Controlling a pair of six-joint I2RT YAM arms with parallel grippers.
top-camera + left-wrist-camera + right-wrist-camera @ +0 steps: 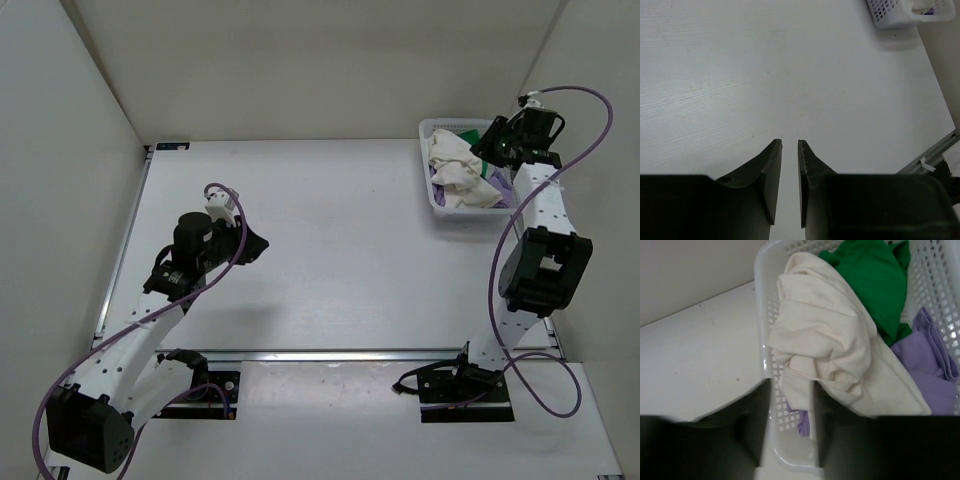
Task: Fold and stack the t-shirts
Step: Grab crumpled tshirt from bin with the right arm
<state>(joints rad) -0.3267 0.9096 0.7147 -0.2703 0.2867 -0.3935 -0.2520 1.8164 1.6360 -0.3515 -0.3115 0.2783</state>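
The three t-shirts lie crumpled in a white lattice basket at the far right. The cream-white shirt is on top, with the green shirt behind it and the lavender shirt under it. In the right wrist view the cream shirt fills the middle, the green shirt is above it and the lavender shirt is to the right. My right gripper is open over the basket's near wall, and a fold of cream shirt shows between its jaws. My left gripper is all but shut and empty, well above the bare table.
The basket rim runs between my right fingers. White walls close in the table at the back and both sides. A metal rail runs along the near edge. The basket corner shows in the left wrist view.
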